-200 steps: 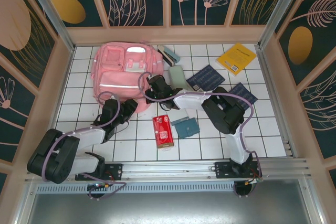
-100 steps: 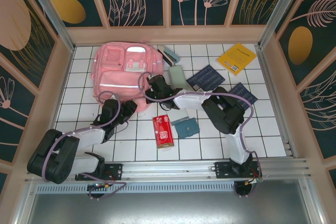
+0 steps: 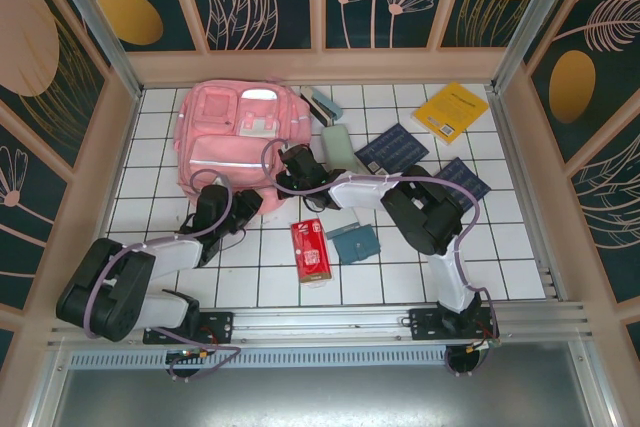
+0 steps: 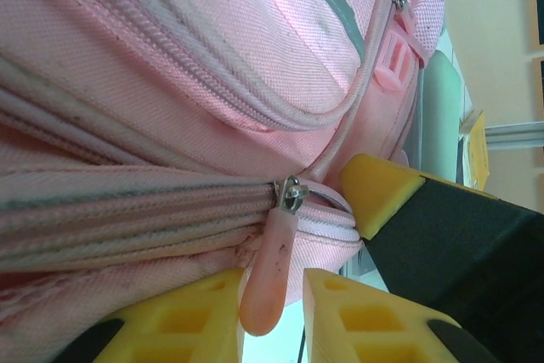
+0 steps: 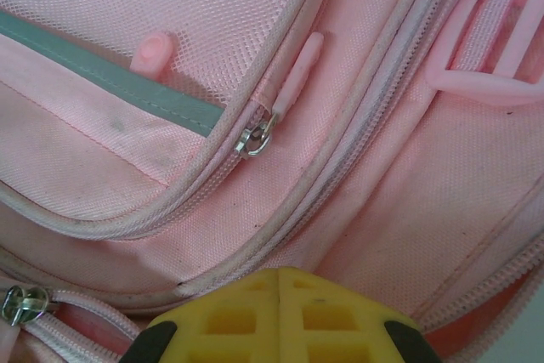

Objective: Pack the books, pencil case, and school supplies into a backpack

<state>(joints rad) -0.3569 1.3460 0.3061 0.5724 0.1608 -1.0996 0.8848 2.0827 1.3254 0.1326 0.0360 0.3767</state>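
Observation:
The pink backpack (image 3: 225, 137) lies at the back left of the table. At its near right corner, my left gripper (image 4: 274, 278) is open a little. The pink zipper pull (image 4: 270, 244) hangs between its fingers, with a gap still on the right side. My right gripper (image 5: 280, 276) is shut, its tips pressed against the backpack (image 5: 357, 167) fabric beside the main zipper. One of its yellow fingers (image 4: 382, 193) shows just right of the pull. To the right lie the mint pencil case (image 3: 340, 147), a yellow book (image 3: 451, 110) and two navy books (image 3: 393, 147) (image 3: 462, 179).
A red packet (image 3: 310, 249) and a teal square (image 3: 352, 241) lie on the white tiles in front of the arms. A small dark book and a blue-teal item sit behind the pencil case. Wooden walls (image 3: 320, 67) close in the table on three sides.
My left jaws have narrowed around the zipper pull. Both arms have barely shifted, and the right gripper has stayed shut.

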